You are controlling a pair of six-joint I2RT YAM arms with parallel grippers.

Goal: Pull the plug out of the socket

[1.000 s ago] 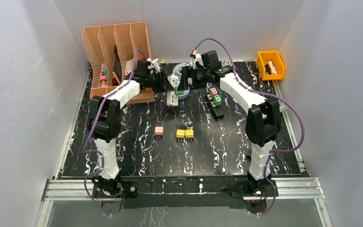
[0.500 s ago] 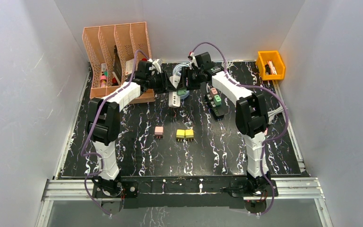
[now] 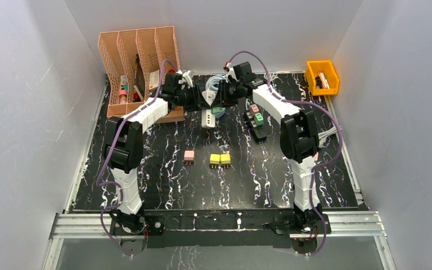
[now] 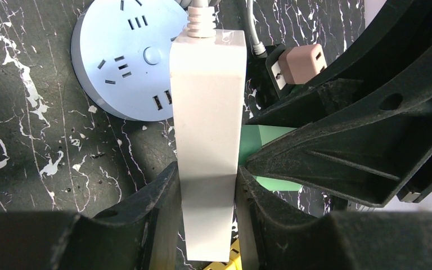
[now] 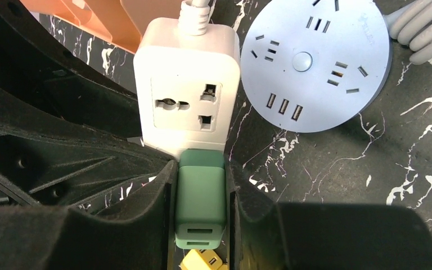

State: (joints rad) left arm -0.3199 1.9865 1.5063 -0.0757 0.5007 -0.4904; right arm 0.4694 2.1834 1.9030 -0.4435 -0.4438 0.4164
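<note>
White walls (image 3: pixel 28 112) are boxing in the cell on three sides, and a black tabletop (image 3: pixel 163 185) with white marble veining is filling the middle of the top view. An aluminium rail (image 3: pixel 219 224) is running along the bottom edge. A peach slotted file rack (image 3: pixel 138 56) is standing in the upper left corner of the top view, and a small orange bin (image 3: pixel 322 77) is sitting at the upper right. Both arms are reaching to the upper centre and meeting there. The left gripper (image 4: pixel 207 174) is clamping the white socket block (image 4: pixel 207 101) by its broad faces, jaws tight on it. The right gripper (image 5: pixel 201 174) is closing on the green plug (image 5: pixel 201 202), with a finger pressing each flank. The plug is sitting seated in the near end of the socket block, lower centre of the right wrist view. The block's free universal outlet is showing just above it. A round pale blue socket hub (image 5: pixel 318 62) is lying beside the block, upper right of that view. Print on its rim is showing too small to read. A black power strip (image 3: pixel 257 126) is carrying pink and green plugs right of centre in the top view. A loose pink plug (image 3: pixel 189 156) and two yellow plugs (image 3: pixel 220 160) are lying mid-table.
</note>
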